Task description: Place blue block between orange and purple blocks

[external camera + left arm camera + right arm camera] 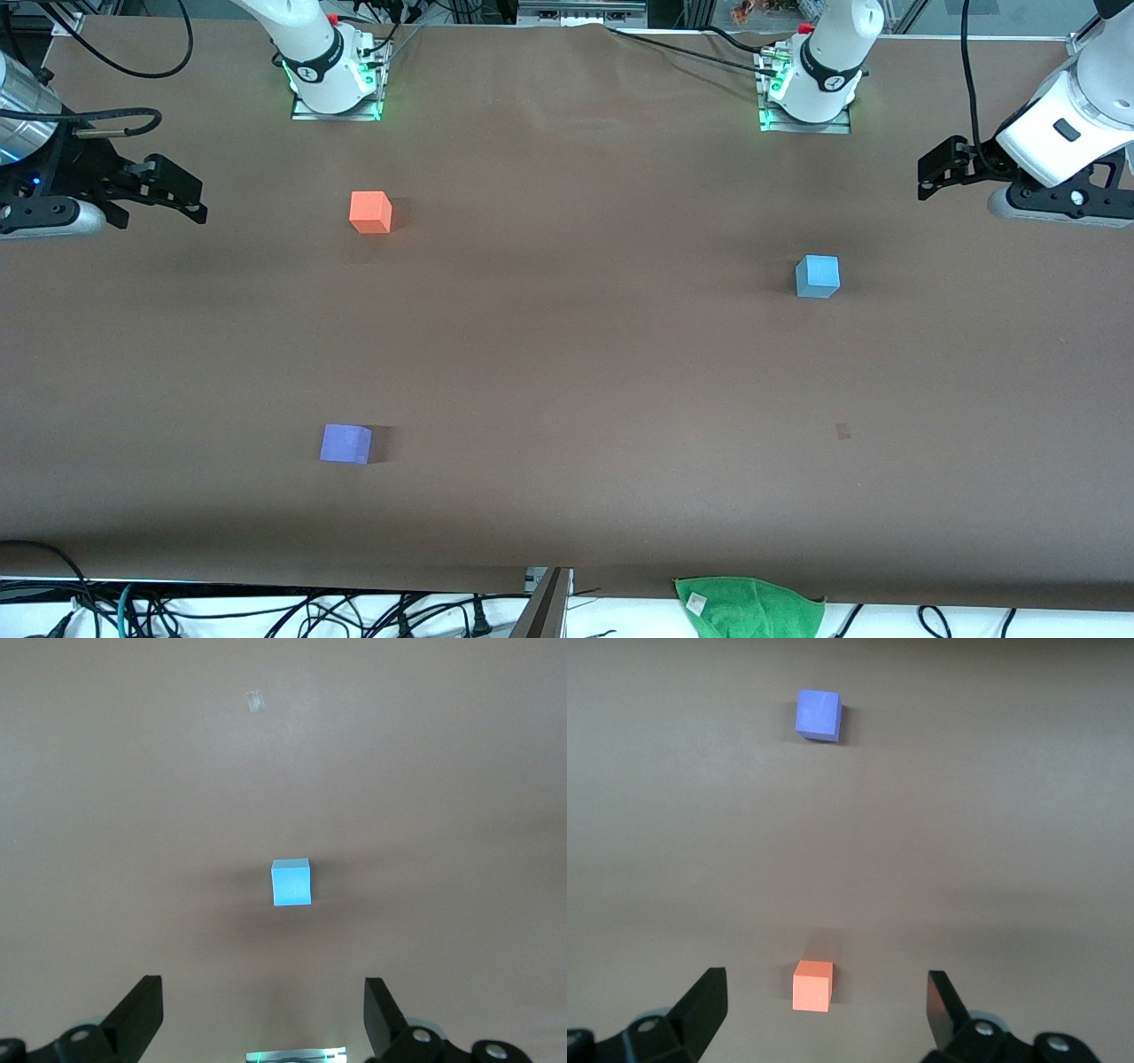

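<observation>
The light blue block (817, 276) sits on the brown table toward the left arm's end. The orange block (370, 213) and the purple block (345, 444) sit toward the right arm's end, the purple one nearer the front camera, with a wide bare gap between them. My left gripper (937, 170) hangs open and empty above the table's end, apart from the blue block (291, 881). My right gripper (182, 189) hangs open and empty above the other end. Its wrist view shows the orange block (812, 985) and the purple block (819, 713).
A green cloth (749, 607) lies at the table edge nearest the front camera. A small pale mark (842, 431) is on the table cover, nearer the camera than the blue block. The arm bases (335, 80) stand along the edge farthest from the camera.
</observation>
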Robot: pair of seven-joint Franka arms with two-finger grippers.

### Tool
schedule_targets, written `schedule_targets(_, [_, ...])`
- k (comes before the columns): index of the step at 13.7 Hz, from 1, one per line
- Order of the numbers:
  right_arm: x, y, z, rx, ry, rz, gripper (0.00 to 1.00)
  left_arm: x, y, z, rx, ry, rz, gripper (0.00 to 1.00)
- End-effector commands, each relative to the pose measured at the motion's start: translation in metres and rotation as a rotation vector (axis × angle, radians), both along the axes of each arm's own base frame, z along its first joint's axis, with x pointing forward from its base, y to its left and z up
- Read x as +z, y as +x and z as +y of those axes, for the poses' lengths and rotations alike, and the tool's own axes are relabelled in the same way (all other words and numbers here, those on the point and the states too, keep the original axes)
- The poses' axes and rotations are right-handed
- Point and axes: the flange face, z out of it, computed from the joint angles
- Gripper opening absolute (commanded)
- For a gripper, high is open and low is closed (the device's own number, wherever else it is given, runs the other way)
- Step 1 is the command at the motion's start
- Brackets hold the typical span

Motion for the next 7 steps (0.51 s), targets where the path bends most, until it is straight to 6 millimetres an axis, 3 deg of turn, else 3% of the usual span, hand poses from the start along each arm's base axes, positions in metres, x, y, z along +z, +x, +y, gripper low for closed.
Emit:
schedule_targets(1, [0.0031, 0.0022, -0.0024, 0.009, -0.009, -0.003, 0.99, 0.0065, 0.0028, 0.0018, -0.004, -0.016, 0.004, 1.0])
schedule_targets(7, [0.0031, 0.0023, -0.0033, 0.008, -0.009, -0.003, 0.99, 0.0057, 0.0032, 0.0018, -0.004, -0.016, 0.005, 1.0])
